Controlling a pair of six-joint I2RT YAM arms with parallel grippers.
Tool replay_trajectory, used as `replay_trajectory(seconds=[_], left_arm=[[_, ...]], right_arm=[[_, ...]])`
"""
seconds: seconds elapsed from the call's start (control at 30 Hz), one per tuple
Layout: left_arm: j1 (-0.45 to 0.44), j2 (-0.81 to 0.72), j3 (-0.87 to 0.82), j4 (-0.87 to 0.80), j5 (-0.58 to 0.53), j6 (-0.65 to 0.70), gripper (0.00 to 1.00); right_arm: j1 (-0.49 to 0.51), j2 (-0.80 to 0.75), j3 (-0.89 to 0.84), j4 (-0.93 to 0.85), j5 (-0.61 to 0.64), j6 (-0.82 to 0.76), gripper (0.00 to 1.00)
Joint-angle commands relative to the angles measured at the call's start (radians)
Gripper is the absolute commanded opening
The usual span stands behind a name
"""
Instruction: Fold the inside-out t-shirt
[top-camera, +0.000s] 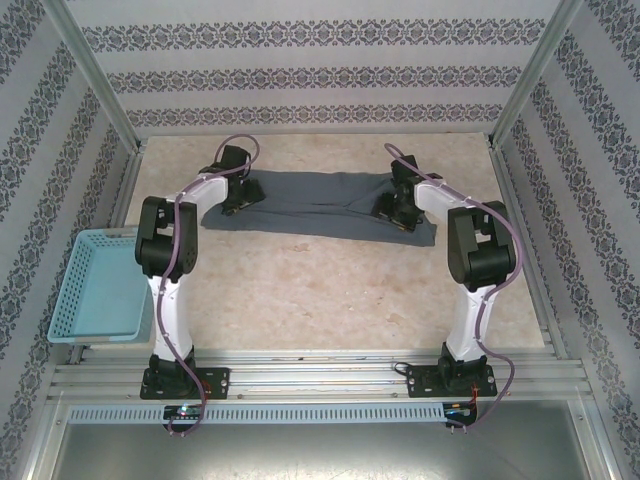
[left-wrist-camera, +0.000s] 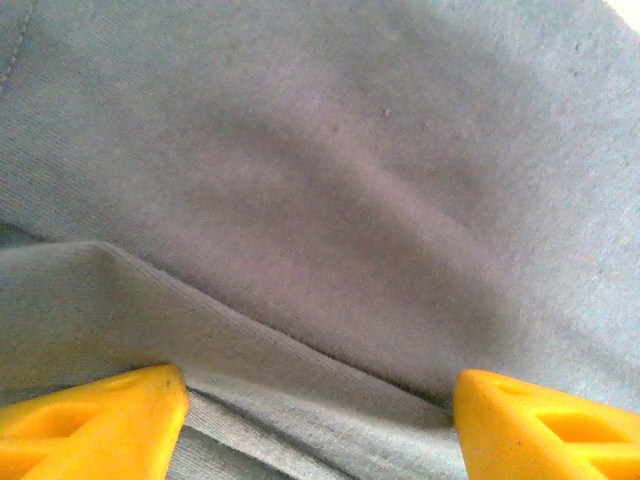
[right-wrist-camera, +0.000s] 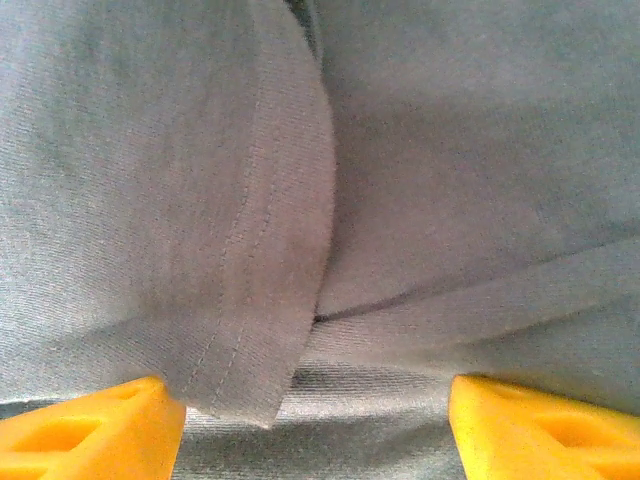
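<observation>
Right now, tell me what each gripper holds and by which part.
Nothing is held. The left gripper and the right gripper both stand open over the t-shirt, jaws wide apart, the cloth lying loose between them.

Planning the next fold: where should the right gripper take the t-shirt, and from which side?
Probably the stitched hem flap of the t-shirt, between the right gripper's open fingers. It is a loose edge lying over the layer below, so the fingers can pinch it; come from above, since the shirt lies flat on the table.
</observation>
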Motion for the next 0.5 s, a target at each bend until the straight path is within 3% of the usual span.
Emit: replay_trajectory(seconds=[0.0, 0.23, 0.47], left_arm=[[0.017, -0.019, -0.092, -0.042, -0.006, -0.013, 0.74], [0.017, -0.086, -0.117, -0.052, 0.001, -0.005, 0.79], [0.02, -0.074, -0.107, -0.061, -0.003, -0.001, 0.8]], right_arm=[[-0.035, -0.035, -0.021, -0.034, 0.056, -0.016, 0.75], [-0.043, -0.009, 0.133, -0.141, 0.192, -0.131, 0.92], [-0.07, 0.157, 0.351, -0.226, 0.151, -0.166, 0.97]])
